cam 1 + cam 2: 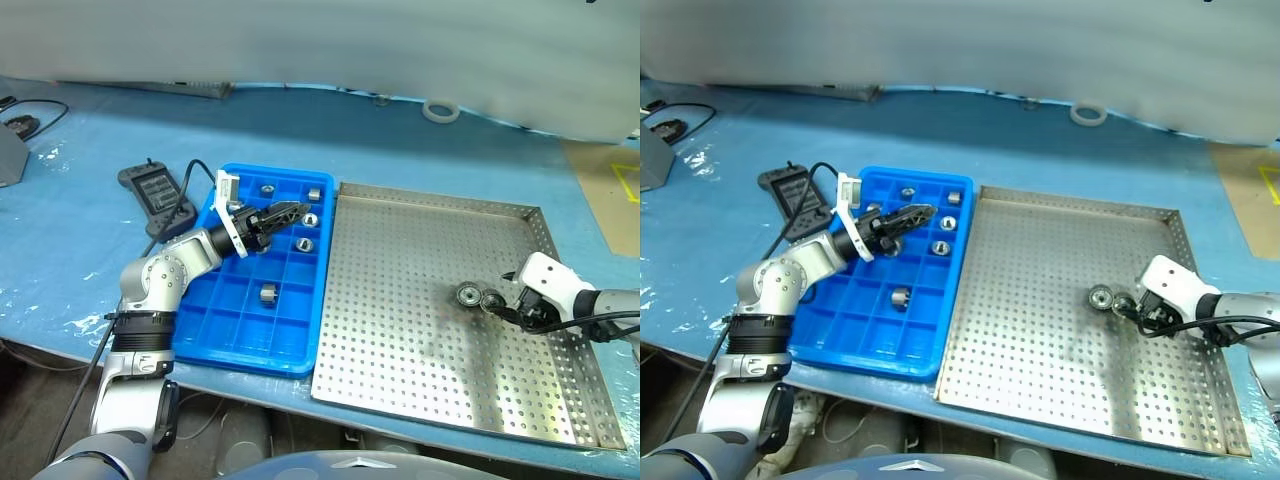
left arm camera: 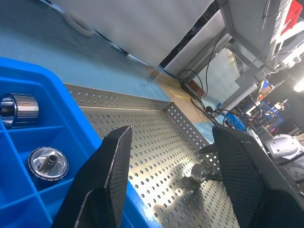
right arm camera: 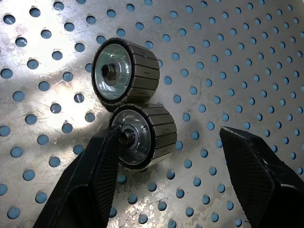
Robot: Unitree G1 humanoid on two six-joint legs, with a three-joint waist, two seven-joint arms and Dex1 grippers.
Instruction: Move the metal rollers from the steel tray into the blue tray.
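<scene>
The left gripper (image 1: 292, 211) hovers with jaws apart and empty over the blue tray (image 1: 236, 335), which holds seven rollers (image 1: 268, 294). Just right of it, the steel tray (image 1: 400, 380) carries two touching rollers (image 3: 127, 71); the right gripper (image 3: 166, 156) straddles the nearer roller (image 3: 145, 135), jaws wide.

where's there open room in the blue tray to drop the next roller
The blue tray has its near rows bare, below the lone roller. The far right compartments hold rollers, and the left gripper hovers there, so it is crowded.
</scene>
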